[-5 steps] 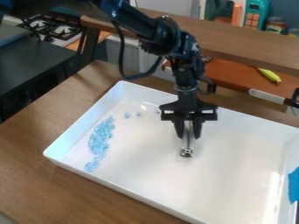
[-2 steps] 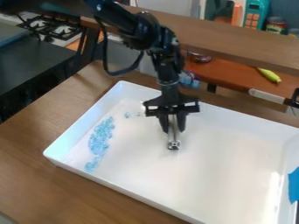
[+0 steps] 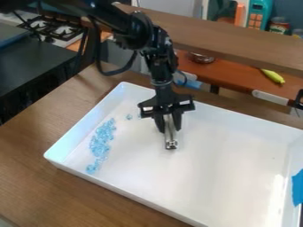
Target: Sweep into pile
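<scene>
Wooden table (image 3: 35,146) under our white tray (image 3: 228,166), we had the claw (image 3: 169,128) clamped on a metal tool (image 3: 170,135), most blue bits (image 3: 100,142) roughly piled toward the stove (image 3: 56,27) from it, so basically just strays (image 3: 129,117) nearer it left.

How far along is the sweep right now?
Partway, by the look of it. Most of the visible blue pieces lie in a long, loose band near the tray's left wall, so gathering is well begun. In hand: the claw holds a silver tool to the right of them. Left: at least one stray piece behind the band, and probably drawing the band into a tighter pile.
</scene>
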### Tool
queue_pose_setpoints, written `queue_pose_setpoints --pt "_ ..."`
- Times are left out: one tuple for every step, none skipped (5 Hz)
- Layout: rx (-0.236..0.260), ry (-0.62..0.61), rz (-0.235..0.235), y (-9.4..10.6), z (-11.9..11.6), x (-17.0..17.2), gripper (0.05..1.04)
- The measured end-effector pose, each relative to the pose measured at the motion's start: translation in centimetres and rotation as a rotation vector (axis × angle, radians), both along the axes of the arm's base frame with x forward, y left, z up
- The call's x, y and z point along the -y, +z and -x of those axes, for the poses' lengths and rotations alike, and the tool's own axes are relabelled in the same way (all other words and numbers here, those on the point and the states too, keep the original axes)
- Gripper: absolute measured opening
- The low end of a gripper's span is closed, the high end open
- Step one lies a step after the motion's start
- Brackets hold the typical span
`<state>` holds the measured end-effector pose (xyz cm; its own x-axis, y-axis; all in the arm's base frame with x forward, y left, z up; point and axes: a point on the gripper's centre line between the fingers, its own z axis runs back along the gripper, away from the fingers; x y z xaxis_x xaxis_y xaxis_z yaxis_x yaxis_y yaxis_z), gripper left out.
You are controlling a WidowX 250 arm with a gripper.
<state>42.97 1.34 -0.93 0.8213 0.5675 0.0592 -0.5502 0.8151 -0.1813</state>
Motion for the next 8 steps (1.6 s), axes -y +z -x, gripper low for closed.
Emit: queue_pose_setpoints --pt "0.011 0.064 -0.015 0.3 -0.4 -0.9 0.38" --pt "0.041 0.144 -0.026 0.9 -1.5 -2.3 0.38" --pt "0.043 0.17 -0.046 0.9 -1.5 -2.7 0.38" --pt "0.006 0.159 -0.097 0.1 -0.5 -3.4 0.38" --pt "-0.047 0.143 -0.126 -0.2 0.8 -3.7 0.38" --pt "-0.106 0.142 -0.124 -0.1 2.0 -3.9 0.38" --pt "-0.188 0.154 -0.114 0.0 3.6 -5.0 0.38" --pt "-0.205 0.163 -0.134 0.5 4.8 -6.0 0.38"
